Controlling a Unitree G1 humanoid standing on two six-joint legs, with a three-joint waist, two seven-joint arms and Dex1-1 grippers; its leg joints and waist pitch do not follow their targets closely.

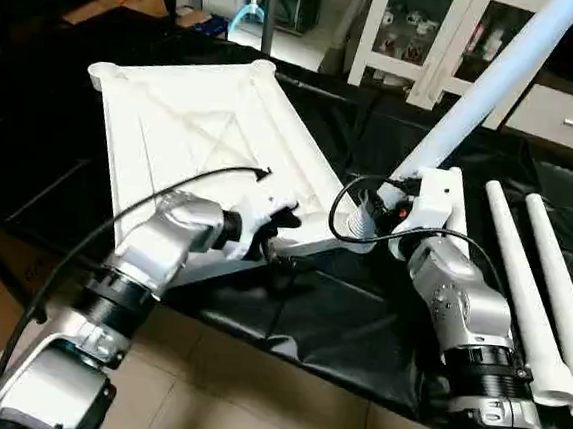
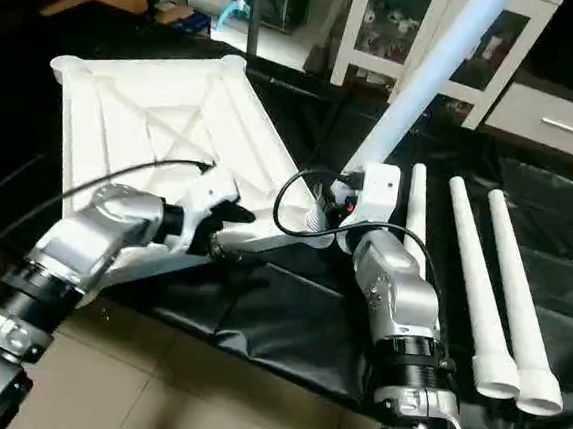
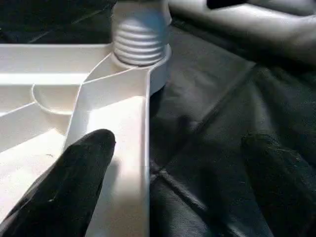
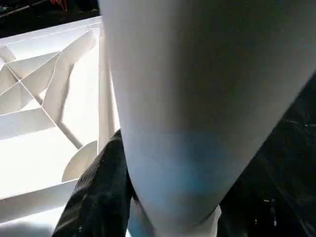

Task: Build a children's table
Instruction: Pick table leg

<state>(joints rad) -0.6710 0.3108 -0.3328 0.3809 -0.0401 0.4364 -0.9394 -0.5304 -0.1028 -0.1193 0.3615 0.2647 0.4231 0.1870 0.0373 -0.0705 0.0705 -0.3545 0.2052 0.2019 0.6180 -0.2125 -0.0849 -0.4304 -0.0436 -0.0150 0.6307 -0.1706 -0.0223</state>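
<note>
Nearest, two silver forearms (image 1: 153, 248) reach out over a black-covered tabletop (image 1: 338, 319). The left end effector (image 3: 177, 148) is open, its black fingers (image 3: 74, 177) spread wide at the near short rim of the white plastic rectangular table slab (image 1: 175, 114): one finger over the rim, the other over the black cover. The slab lies underside up, its X ribs showing. Just beyond, at the slab's near right corner socket (image 3: 158, 74), the right end effector (image 1: 392, 209) is closed on a long tapered white tube leg (image 1: 489, 82). The leg's ribbed threaded end (image 3: 140, 39) sits in the socket, and the leg leans up and away to the right. Three more white tube legs (image 1: 517, 280) lie side by side to the right. A white cabinet (image 1: 423, 36) stands farthest.
</note>
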